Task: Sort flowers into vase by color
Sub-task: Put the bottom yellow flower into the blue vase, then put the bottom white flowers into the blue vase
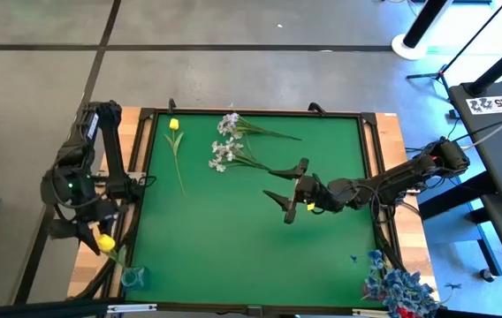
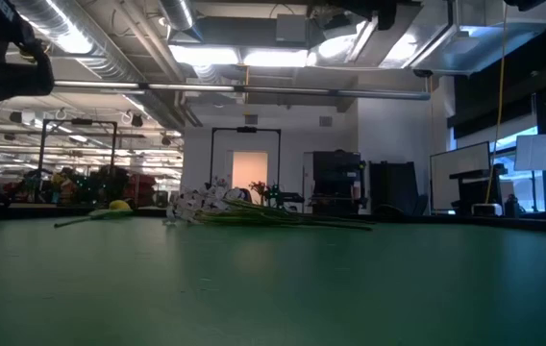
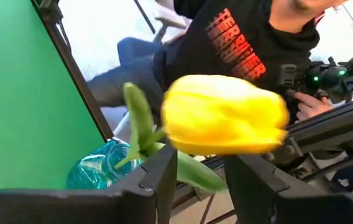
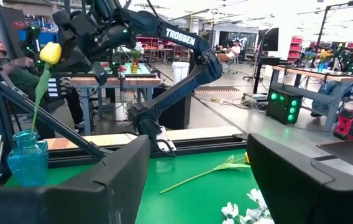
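1. Close beside a yellow tulip (image 3: 223,121), left gripper (image 3: 201,155) poised right above the teal vase (image 3: 92,171), jaws part open, clear of the stem.
2. Standing in the vase, leaning a little, with the stem's long axis running down from the bloom toward the vase mouth; by the look of it, this flower already lowered and released.
3. Seen in the right wrist view: the full length of that stem reaching down to the vase; its tip is already inside. In the left wrist view, only bloom, leaf and vase shoulder, plus a person (image 3: 238,43) in a dark printed top just beyond the vase.
4. Farther from the vase, out on the green mat (image 1: 233,247): a second yellow tulip (image 1: 177,150) lying flat, stem end nearer the vase, bloom at the far end.
5. Farther again from the vase: white sprays (image 1: 226,146) lying flat, stems trailing toward the right gripper (image 4: 198,149), the nearer arm for them, hovering with jaws wide and empty.
6. Shown by the low view: both loose flowers lying level on the mat, nothing raised.
7. Farthest from the vase, at the mat's opposite near corner: a blue bunch (image 1: 401,287), already gathered.
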